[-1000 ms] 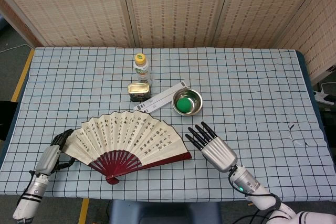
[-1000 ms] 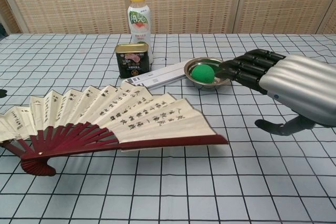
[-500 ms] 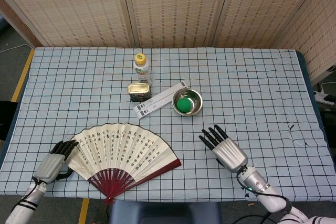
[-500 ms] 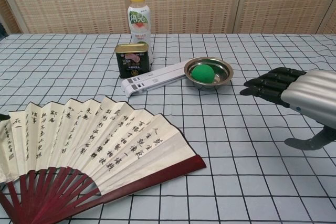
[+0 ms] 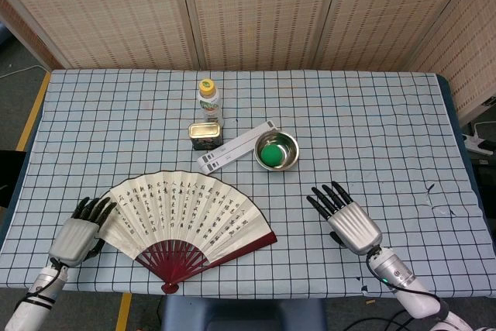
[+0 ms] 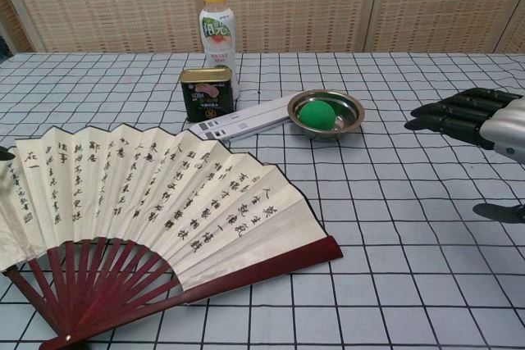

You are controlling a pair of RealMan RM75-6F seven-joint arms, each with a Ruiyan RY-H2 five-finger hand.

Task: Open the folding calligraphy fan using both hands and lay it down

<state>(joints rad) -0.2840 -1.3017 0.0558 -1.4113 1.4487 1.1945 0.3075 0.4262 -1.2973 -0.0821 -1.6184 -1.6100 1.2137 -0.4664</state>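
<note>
Left robot hand (image 5: pixel 76 232) holds the spread calligraphy fan (image 5: pixel 186 215) by its left edge, low over the counter (image 5: pixel 372 129); right robot hand (image 5: pixel 350 221) empty, fingers extended. Risk: careless release may shift or partly refold it.

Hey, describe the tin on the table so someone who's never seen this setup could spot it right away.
On the checked tablecloth, look behind the open fan toward the screen, where a few small things cluster mid-table. The tin stands just in front of the yellow-capped bottle and left of the steel bowl with the green ball. It is the only squat, dark green box-shaped can with a gold lid.
</note>
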